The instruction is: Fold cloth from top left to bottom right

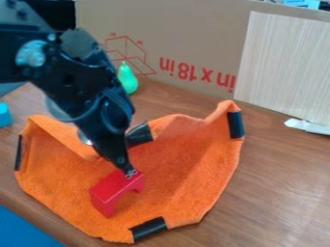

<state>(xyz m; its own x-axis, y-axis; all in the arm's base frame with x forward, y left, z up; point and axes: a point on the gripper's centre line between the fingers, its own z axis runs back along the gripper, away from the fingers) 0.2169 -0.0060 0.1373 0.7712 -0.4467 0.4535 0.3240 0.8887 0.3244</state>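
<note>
On the desk [283, 193], orange cloth [193, 178], rumpled, dark patches [149, 229] along its edge, red arch block [116, 189] on top. Gripper [129, 172] over it, tip at the block; can't tell whether the jaws are wide or narrow. Cardboard [193, 29] behind has red print [197, 72].

The arm [80, 82], its upper part cropped, hides some of the orange cloth's [187, 169] far edge and most of a silvery thing [84, 138]. A blue block [5, 115] is cut off toward the counter's [277, 193] left side.
</note>
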